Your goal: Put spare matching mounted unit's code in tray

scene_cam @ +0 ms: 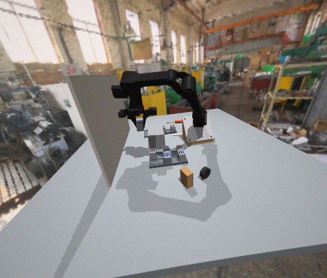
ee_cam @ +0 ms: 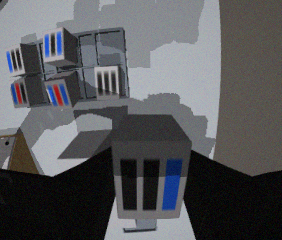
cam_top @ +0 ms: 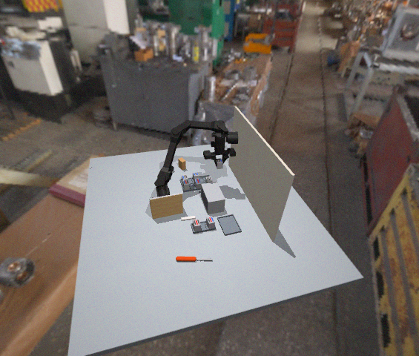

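My gripper (cam_top: 219,162) (scene_cam: 139,121) (ee_cam: 148,150) is shut on a grey spare (cam_top: 219,165) (scene_cam: 139,124) (ee_cam: 148,143) with two black stripes and one blue stripe on its face. It holds the spare in the air, beside the tall panel and above the table behind the rack. The grey rack (cam_top: 190,185) (scene_cam: 157,163) (ee_cam: 109,46) below holds several striped spares, with empty compartments on its panel side. The flat dark tray (cam_top: 228,224) (scene_cam: 153,131) lies past a grey box (cam_top: 212,198) (scene_cam: 156,140). Two more spares (cam_top: 203,224) (scene_cam: 169,129) stand on a small base next to the tray.
A tall beige panel (cam_top: 259,168) (scene_cam: 97,119) (ee_cam: 261,60) stands close beside the gripper. A wooden board (cam_top: 166,205) (scene_cam: 197,131) stands by the arm's base. A brown block (cam_top: 182,163) (scene_cam: 186,176), a black cylinder (scene_cam: 205,172) and an orange screwdriver (cam_top: 192,259) (scene_cam: 176,121) lie on the table.
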`<control>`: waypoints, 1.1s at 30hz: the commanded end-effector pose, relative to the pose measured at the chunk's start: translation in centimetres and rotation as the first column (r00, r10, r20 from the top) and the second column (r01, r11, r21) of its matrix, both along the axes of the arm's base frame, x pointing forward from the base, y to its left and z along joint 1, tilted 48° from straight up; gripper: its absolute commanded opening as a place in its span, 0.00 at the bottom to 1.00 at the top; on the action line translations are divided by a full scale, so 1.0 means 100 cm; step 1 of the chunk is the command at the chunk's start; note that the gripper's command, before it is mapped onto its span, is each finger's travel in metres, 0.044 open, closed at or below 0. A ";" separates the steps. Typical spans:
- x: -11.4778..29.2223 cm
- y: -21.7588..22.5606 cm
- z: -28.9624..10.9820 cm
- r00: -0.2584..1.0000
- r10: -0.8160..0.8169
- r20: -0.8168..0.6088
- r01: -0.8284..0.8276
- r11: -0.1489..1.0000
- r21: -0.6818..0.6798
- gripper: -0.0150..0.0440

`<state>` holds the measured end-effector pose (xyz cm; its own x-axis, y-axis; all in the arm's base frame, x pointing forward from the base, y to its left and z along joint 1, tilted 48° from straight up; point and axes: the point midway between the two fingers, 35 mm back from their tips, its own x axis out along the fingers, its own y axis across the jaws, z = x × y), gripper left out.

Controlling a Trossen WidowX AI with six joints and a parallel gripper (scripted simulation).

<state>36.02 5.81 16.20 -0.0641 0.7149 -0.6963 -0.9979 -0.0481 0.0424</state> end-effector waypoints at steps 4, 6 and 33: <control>0.018 -0.037 -0.037 1.000 0.000 0.001 0.001 1.000 -0.020 0.25; 0.022 -0.047 -0.047 1.000 0.001 0.002 -0.001 1.000 -0.023 0.25; 0.014 -0.181 -0.194 1.000 0.029 0.003 -0.029 1.000 -0.009 0.25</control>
<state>37.95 -10.84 -1.19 -0.0787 0.7033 -0.7065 -0.9968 -0.0653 0.0460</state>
